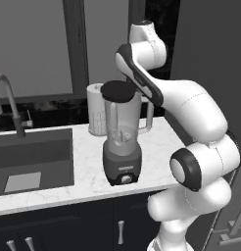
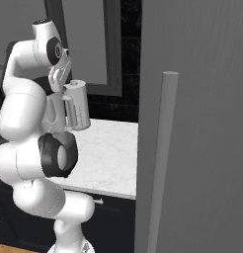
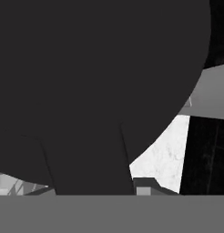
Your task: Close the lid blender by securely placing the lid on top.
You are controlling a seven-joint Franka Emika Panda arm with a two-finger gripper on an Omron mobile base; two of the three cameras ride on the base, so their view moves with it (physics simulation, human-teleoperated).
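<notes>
In the left base view the arm's forearm covers the lid's (image 1: 117,91) edge at 3 o'clock, and the blender (image 1: 122,142) hides the right part of the paper towel roll (image 1: 95,115). The sink (image 1: 34,162) is cut off at 9 o'clock by the picture's edge. In the hand view the lid (image 3: 95,82) runs past the top and left edges; whether the jaws grip it cannot be told.
</notes>
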